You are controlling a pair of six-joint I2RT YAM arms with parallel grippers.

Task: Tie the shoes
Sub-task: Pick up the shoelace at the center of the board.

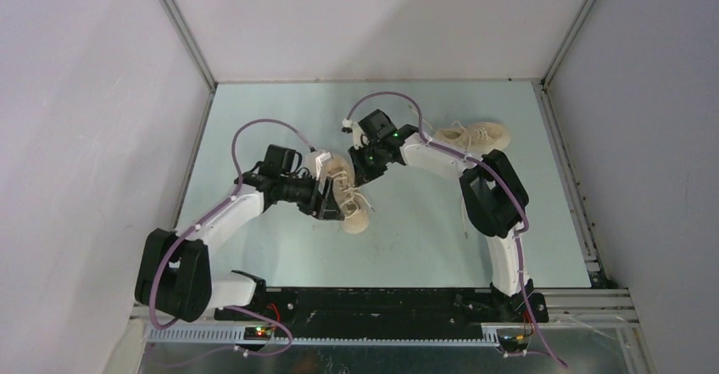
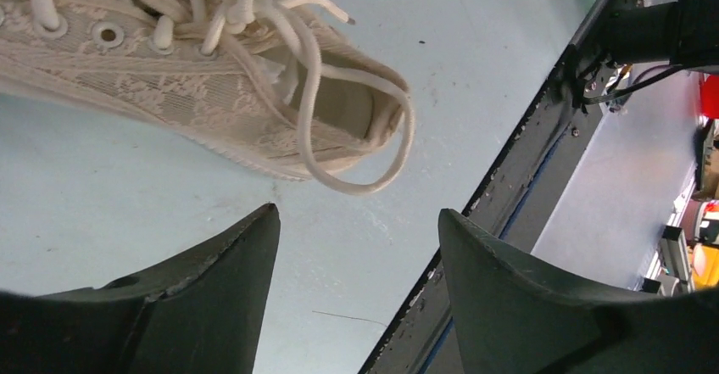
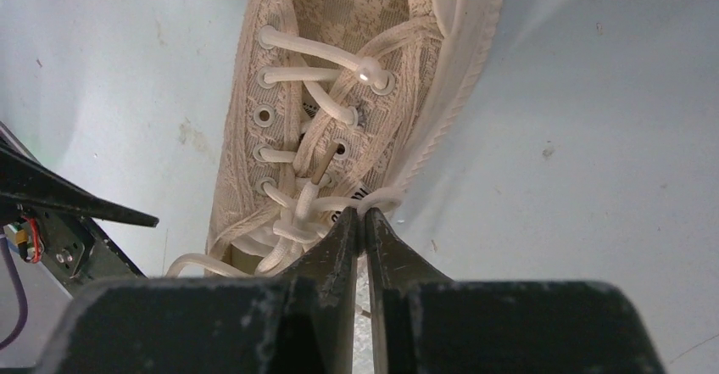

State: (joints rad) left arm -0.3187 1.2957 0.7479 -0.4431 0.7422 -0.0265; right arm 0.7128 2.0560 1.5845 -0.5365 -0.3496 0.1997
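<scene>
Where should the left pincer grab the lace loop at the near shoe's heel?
Grip the lace loop at its bottom bend, which droops past the shoe's sole over bare table. Come from the heel side, left pincer open across the strand.

- No text, brand, number or sign can be read.
- Dark print on the tongue tag (image 3: 350, 194) of the shoe (image 3: 331, 69), just ahead of the right tool (image 3: 363, 214), is too small to read.
</scene>
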